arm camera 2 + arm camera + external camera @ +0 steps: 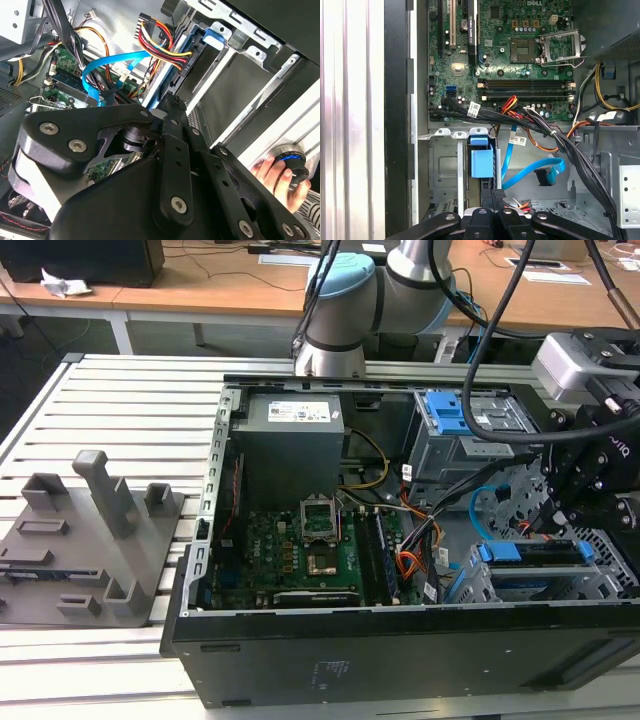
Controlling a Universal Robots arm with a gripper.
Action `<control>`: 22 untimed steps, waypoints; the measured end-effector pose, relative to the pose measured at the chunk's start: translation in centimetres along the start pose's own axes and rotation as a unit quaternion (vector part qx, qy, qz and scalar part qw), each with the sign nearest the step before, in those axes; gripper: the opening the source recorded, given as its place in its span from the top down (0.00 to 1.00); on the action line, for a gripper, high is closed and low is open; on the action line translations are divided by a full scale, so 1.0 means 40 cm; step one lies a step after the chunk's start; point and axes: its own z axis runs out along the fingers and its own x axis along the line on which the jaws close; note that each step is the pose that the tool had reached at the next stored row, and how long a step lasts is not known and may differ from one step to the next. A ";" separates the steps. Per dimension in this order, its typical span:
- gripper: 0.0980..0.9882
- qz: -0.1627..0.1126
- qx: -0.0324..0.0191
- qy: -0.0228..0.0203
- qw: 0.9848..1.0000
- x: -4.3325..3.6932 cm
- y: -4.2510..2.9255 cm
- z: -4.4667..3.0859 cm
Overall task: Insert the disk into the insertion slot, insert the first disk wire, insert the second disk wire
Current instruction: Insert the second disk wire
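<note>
Disk seated in insertion slot, lower right of exterior view; gripper pinched shut, nosing power plug toward rear port, I guess.

Exterior view: fixed off the arm, high and oblique, at mid distance. It takes in the whole open computer case, with the gripper at the exterior view's right, over the drive end.

First wrist view: sits behind the gripper, looking along it straight down into the case, close in. The disk is just ahead of the gripper and the motherboard farther ahead.

Second wrist view: sits beside the gripper, very close and tilted, looking past its linkage.

Shared by all three: the motherboard, the blue flat cable and the disk in its blue carrier.
</note>
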 end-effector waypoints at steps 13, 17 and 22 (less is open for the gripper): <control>0.77 0.000 0.000 0.000 1.000 -0.013 0.001 0.000; 0.77 -0.009 0.000 0.000 1.000 -0.025 0.001 0.001; 0.77 -0.064 -0.001 0.003 0.998 -0.025 0.001 0.001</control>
